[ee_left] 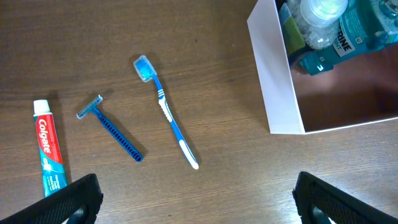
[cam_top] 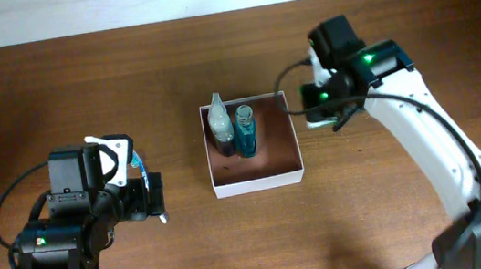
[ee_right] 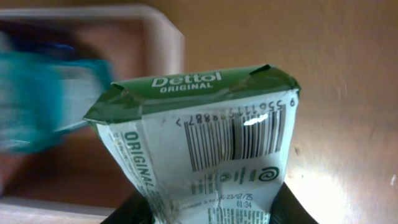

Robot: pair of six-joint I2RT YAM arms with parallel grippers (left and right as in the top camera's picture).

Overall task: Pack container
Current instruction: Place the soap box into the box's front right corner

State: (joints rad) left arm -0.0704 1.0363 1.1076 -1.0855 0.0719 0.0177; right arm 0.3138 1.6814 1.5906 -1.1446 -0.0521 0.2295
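Wooden table; square cardboard container; crinkled soap packet.

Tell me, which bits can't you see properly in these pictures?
- Right wrist: the Dettol pack fills the middle of the view and hides part of the container. The bottles behind it are just a blur.
- Left wrist: the container and bottles are cut off by the top and right edges.
- Overhead: the left arm covers the toothpaste and razor.
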